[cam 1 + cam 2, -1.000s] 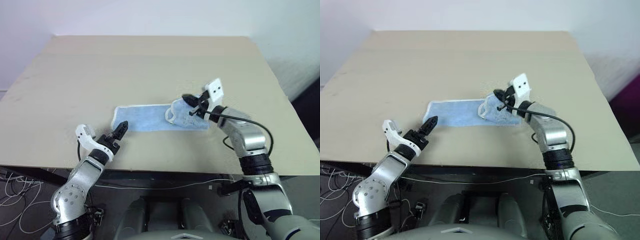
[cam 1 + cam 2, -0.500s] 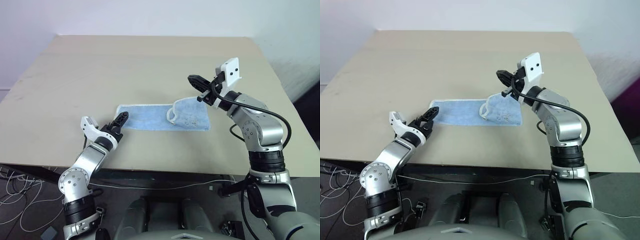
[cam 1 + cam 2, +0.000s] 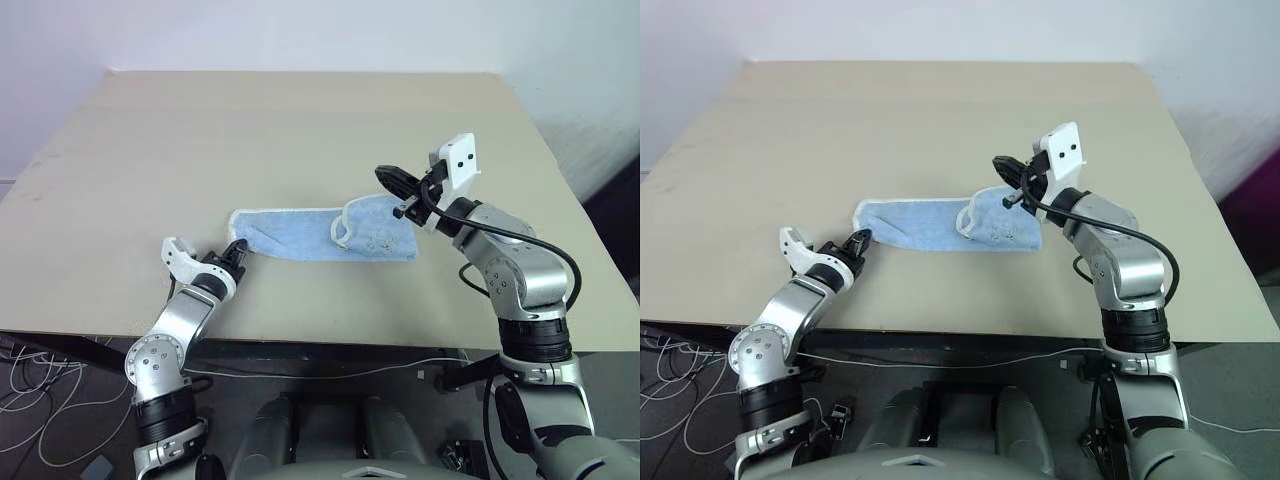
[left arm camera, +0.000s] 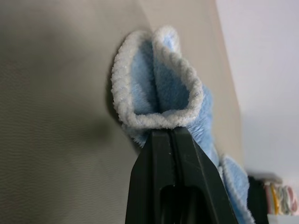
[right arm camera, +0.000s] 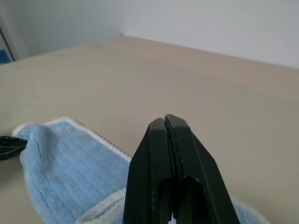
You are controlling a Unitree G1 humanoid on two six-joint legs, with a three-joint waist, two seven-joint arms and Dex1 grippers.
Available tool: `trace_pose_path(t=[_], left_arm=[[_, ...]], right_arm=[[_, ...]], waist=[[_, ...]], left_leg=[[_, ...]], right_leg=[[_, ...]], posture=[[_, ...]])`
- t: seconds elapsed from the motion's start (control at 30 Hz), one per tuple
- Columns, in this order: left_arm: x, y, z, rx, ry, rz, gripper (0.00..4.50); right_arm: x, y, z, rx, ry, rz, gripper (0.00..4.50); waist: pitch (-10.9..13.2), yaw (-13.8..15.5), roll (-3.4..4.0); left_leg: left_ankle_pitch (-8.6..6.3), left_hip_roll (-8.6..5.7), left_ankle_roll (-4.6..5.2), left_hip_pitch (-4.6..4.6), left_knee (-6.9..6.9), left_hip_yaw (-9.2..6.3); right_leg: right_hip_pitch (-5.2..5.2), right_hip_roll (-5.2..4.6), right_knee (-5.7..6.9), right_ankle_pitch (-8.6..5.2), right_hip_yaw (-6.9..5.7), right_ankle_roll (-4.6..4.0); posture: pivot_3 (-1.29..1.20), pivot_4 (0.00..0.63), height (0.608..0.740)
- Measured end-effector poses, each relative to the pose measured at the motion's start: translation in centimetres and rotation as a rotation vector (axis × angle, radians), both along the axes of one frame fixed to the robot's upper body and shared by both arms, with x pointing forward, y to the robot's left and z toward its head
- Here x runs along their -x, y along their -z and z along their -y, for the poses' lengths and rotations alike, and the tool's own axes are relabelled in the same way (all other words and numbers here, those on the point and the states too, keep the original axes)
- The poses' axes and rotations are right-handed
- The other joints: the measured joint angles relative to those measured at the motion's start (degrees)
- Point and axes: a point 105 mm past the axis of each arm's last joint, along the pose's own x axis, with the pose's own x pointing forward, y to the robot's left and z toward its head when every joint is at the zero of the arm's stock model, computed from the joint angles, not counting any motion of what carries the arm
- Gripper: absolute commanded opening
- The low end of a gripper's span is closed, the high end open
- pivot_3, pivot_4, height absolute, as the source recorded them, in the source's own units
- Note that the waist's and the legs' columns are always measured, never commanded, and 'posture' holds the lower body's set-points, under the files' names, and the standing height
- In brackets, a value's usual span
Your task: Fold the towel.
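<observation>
1. The towel (image 3: 320, 234) was spread on the table (image 3: 300, 130); its left corner was pinched by the left gripper (image 3: 235, 251).
2. The right gripper (image 3: 392, 182) was held closed and empty above the folded right end.

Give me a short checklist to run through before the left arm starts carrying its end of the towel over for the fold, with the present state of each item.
1. Left hand shut on the towel: ok; its fingers pinch the bunched white-edged end.
2. Grip depth: cannot tell; only the rim of the edging sits between the tips.
3. Right hand free of the cloth: ok; it is shut on nothing and raised above the towel's right end.
4. Right end already folded over: ok; a flap with a white loop lies doubled back on the cloth.
5. Towel flat on the table: not ok; the left end is puckered.
6. Right hand out of the fold path: not ok; it hangs over the landing spot.
</observation>
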Motion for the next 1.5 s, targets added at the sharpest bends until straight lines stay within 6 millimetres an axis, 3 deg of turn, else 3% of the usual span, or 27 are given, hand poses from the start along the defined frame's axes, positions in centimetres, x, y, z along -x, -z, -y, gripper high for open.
trace_pose_path(t=[0.3, 0.4, 0.77, 0.8, 1.37, 1.5], left_arm=[[1.2, -1.1, -2.3, 0.013, -0.087, 0.086, 0.07], [1.8, -1.3, -3.2, 0.008, -0.100, 0.109, 0.59], [4.2, -0.2, -2.7, 0.024, 0.007, 0.040, 4.34], [4.2, -0.4, -2.5, 0.027, 0.019, 0.044, 4.49], [0.1, -0.7, -0.7, 0.059, 0.094, 0.002, 4.49], [-0.2, -0.3, -0.7, 0.053, 0.101, -0.011, 3.55]], right_arm=[[0.1, 0.7, -0.2, 0.005, -0.004, -0.019, 0.00], [0.2, 0.9, -0.4, 0.007, -0.010, -0.024, 0.00], [0.3, 1.6, -0.8, 0.007, -0.019, -0.044, 0.00], [0.3, 1.7, -0.8, 0.006, -0.017, -0.047, 0.00], [0.2, 2.1, -0.5, 0.004, 0.006, -0.058, 0.00], [0.2, 2.1, -0.4, 0.005, 0.018, -0.057, 0.00]], waist=[[0.00, -0.03, 0.00], [0.00, 0.02, 0.00], [0.01, -0.01, 0.00], [0.01, 0.01, 0.00], [-0.04, 1.63, 0.08], [-0.05, 1.61, 0.10]], left_leg=[[0.00, 0.01, 0.00, 0.00, -0.02, 0.01], [0.00, 0.01, 0.00, 0.00, -0.02, 0.00], [-0.01, 0.03, 0.00, 0.00, -0.05, -0.03], [-0.01, 0.02, 0.00, 0.00, -0.05, -0.03], [0.00, -0.13, 0.00, 0.10, 0.00, -0.28], [0.00, -0.16, 0.00, 0.11, 0.00, -0.33]], right_leg=[[0.00, -0.01, -0.04, 0.00, 0.01, 0.00], [0.01, -0.01, -0.05, 0.00, 0.00, 0.00], [0.00, -0.04, -0.08, 0.00, 0.01, -0.01], [0.01, -0.05, -0.09, 0.00, 0.01, -0.01], [0.32, -0.09, -0.18, 0.00, -0.23, -0.01], [0.35, -0.10, -0.18, 0.00, -0.26, -0.01]], posture=[[0.00, 0.150, 0.740], [0.00, 0.150, 0.740], [0.00, 0.150, 0.740], [0.00, 0.150, 0.740], [0.00, 0.150, 0.740], [0.00, 0.150, 0.740]])
